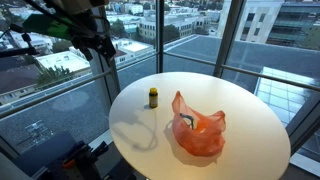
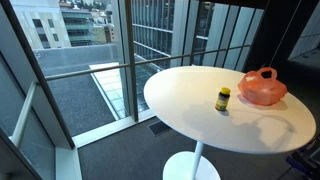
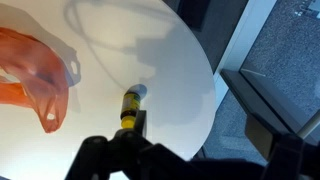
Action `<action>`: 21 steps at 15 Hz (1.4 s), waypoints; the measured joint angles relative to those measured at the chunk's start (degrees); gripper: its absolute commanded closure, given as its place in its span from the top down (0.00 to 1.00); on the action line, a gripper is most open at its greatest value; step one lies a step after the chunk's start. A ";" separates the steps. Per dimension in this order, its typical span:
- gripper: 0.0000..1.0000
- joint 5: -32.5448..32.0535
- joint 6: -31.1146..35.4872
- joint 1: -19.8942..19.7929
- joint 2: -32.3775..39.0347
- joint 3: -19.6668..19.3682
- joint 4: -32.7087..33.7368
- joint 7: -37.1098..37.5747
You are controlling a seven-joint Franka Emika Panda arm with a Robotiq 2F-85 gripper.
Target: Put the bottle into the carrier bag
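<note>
One small dark bottle with a yellow cap [image 1: 153, 97] stands upright and untouched on the round white counter [image 1: 250, 95], near the slumped orange plastic carrier bag [image 1: 198, 130], evidently staged for pickup, while the fingers [image 3: 93, 152] hang spread and empty well above it.

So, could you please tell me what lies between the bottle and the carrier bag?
Only bare white table lies between bottle and carrier bag, in both exterior views.

- I am seeing the bottle [image 1: 153, 97] standing upright on the round white table [image 1: 250, 120].
- The orange carrier bag [image 1: 198, 130] is lying near it.
- The gripper [image 1: 100, 50] is hanging high, well apart from both.
</note>
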 measured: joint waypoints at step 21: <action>1.00 0.07 -4.38 -1.52 12.10 -0.05 9.49 5.07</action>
